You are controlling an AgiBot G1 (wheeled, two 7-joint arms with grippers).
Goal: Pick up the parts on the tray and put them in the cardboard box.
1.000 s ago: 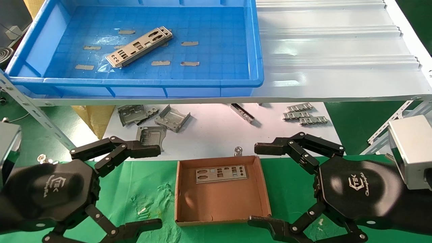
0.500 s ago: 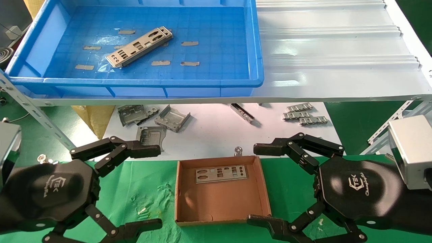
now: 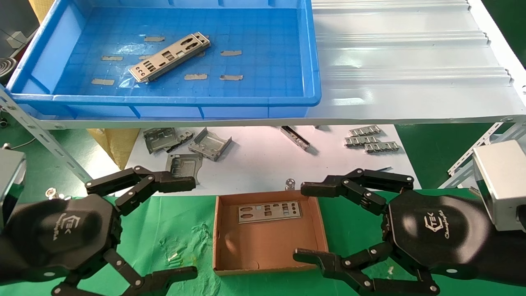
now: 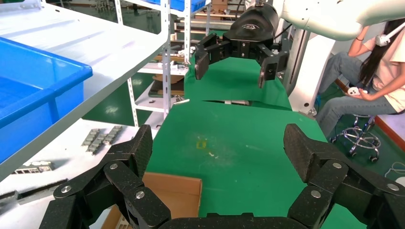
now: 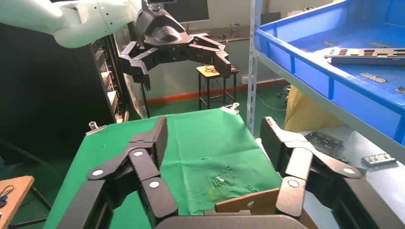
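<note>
Two stacked silver punched parts (image 3: 169, 57) lie slantwise on the gridded floor of the blue tray (image 3: 246, 102), and show again in the right wrist view (image 5: 365, 53). Another part (image 3: 269, 211) lies flat at the far side of the cardboard box (image 3: 267, 246) on the green cloth. My left gripper (image 3: 188, 228) hangs open and empty to the left of the box. My right gripper (image 3: 305, 223) is open and empty at the box's right wall. In the wrist views the left gripper (image 4: 219, 148) and the right gripper (image 5: 212, 138) each hold nothing, with a box corner (image 5: 248, 202) below the right one.
The tray stands on a white ribbed shelf (image 3: 411, 61) above the table. Under the shelf, bent grey brackets (image 3: 189, 144) and toothed strips (image 3: 370, 139) lie on a white sheet. Shelf posts (image 4: 165, 57) stand at the table's sides. A seated person (image 4: 367, 71) is beyond the table.
My right gripper's fingers have drawn somewhat closer together. The left arm, the parts and the box have not moved.
</note>
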